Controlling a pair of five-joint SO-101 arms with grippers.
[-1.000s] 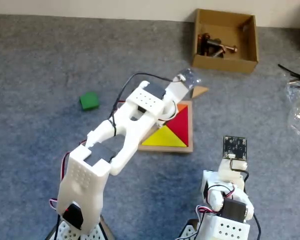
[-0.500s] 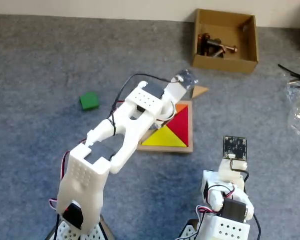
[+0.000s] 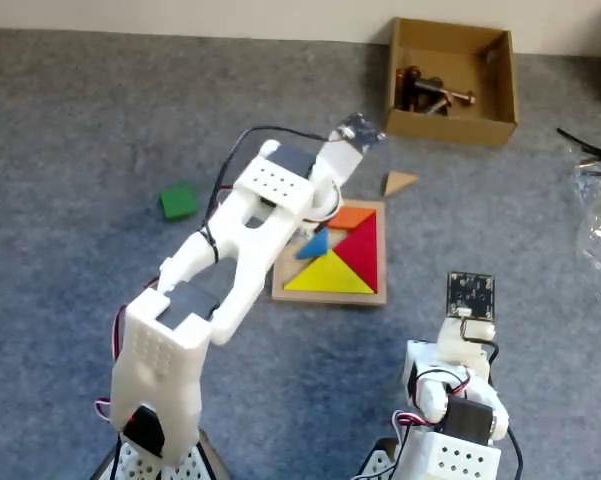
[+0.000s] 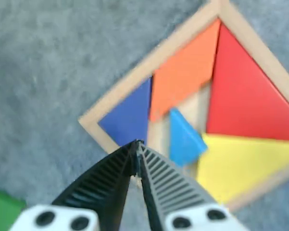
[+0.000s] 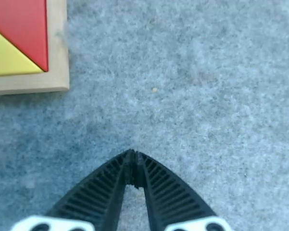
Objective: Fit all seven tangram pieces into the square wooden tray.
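The square wooden tray [image 3: 380, 297] lies mid-table. In it sit an orange piece [image 4: 185, 72], a red triangle [image 4: 245, 96], a yellow triangle [image 4: 240, 163] and a dark blue triangle [image 4: 130, 115]. A small light-blue triangle [image 4: 185, 139] lies askew in the bare gap between them, also visible as the light-blue triangle [image 3: 313, 243] from above. A wood-coloured triangle [image 3: 398, 182] rests on the carpet beyond the tray. My left gripper [image 4: 136, 144] is shut and holds nothing, its tip over the tray's rim beside the dark blue piece. My right gripper [image 5: 133, 156] is shut over bare carpet, near a tray corner [image 5: 57, 57].
A green cube [image 3: 179, 201] sits on the carpet left of the left arm [image 3: 270, 200]. A cardboard box [image 3: 450, 80] with metal parts stands at the back right. Cables and clear plastic [image 3: 600, 215] lie at the right edge. The right arm [image 3: 450, 400] stays near the front.
The left arm has risen and shifted a little. The small light-blue triangle now shows lying in the tray, and the wood-coloured triangle is uncovered. The right arm has not moved.
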